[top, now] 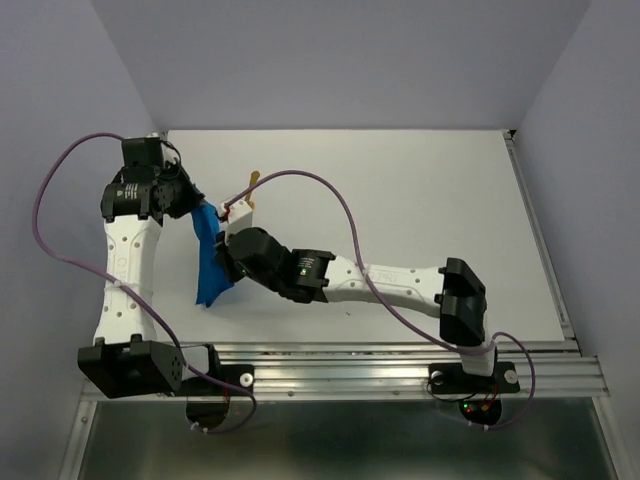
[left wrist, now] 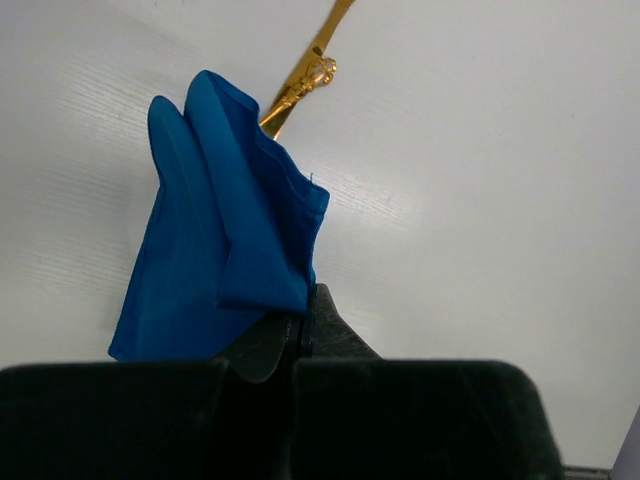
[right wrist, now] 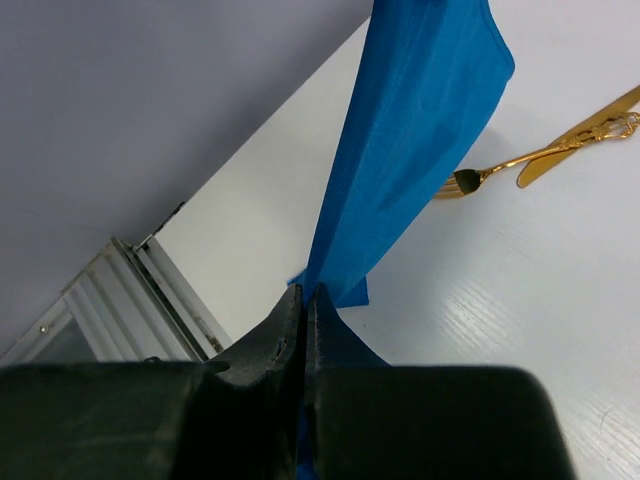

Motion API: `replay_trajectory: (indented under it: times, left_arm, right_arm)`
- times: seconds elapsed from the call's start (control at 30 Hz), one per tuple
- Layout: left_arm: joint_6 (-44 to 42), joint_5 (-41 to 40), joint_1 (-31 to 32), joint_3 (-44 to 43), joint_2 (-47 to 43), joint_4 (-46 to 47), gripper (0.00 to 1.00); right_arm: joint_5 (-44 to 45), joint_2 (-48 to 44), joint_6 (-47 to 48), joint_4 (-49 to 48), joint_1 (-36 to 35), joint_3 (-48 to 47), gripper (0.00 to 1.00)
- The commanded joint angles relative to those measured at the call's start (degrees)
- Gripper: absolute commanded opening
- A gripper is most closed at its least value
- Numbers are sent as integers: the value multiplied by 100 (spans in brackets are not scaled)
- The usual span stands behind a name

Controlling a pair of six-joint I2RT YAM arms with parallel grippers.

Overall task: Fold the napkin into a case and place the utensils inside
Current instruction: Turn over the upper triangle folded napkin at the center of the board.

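Left gripper (left wrist: pixel 297 335) and right gripper (right wrist: pixel 305 305) each clamp the partly folded napkin (left wrist: pixel 215 260). The case is unfinished; utensils (right wrist: pixel 545 155) lie beyond on the worktop (right wrist: pixel 520 300), not yet inserted.

Left tool (left wrist: pixel 299 328) pinched closed, right tool (right wrist: pixel 305 298) likewise

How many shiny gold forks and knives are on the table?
2. A fork and what looks like a knife lie together on the white table, just beyond the hanging blue napkin. More might hide behind the cloth.
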State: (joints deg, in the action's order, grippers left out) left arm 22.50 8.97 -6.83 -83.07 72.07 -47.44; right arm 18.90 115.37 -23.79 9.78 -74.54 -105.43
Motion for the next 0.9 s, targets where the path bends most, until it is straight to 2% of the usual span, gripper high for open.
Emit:
replay_trajectory:
  times: [0.0, 0.07, 0.1, 0.17, 0.33, 0.5, 0.63, 0.73, 0.87]
  left_arm:
    - [122, -624, 383, -351, 263, 1984, 0]
    - [324, -826, 673, -176, 421, 2142, 0]
    - [395, -836, 1144, -131, 509, 2308, 0]
    - [596, -1090, 1682, -52, 912, 2475, 0]
    - [861, -1091, 2255, 141, 1387, 2933, 0]
    - [949, -924, 2493, 264, 1687, 3249, 0]
    - [870, -713, 2511, 300, 1460, 3312, 0]
    - [598, -1071, 2459, 98, 1266, 2934, 0]
    - [221, -1030, 1889, 27, 828, 2425, 0]
  right_arm:
    - [-1046, -612, -275, 315, -509, 759, 1]
    - [-984, -805, -406, 253, -439, 1042, 1]
    - [-976, -867, -564, 226, -438, 1338, 1]
    - [-757, -1234, -792, 60, -176, 1951, 1]
    - [-379, -1824, -1127, -3, 80, 3183, 1]
    - [-194, -2501, -1208, 6, 370, 4055, 1]
    - [-183, -2476, -891, 269, 370, 3934, 1]
    - [-526, -2161, -645, 340, 318, 3460, 1]
    - [-931, -1512, -294, 384, 38, 2477, 1]
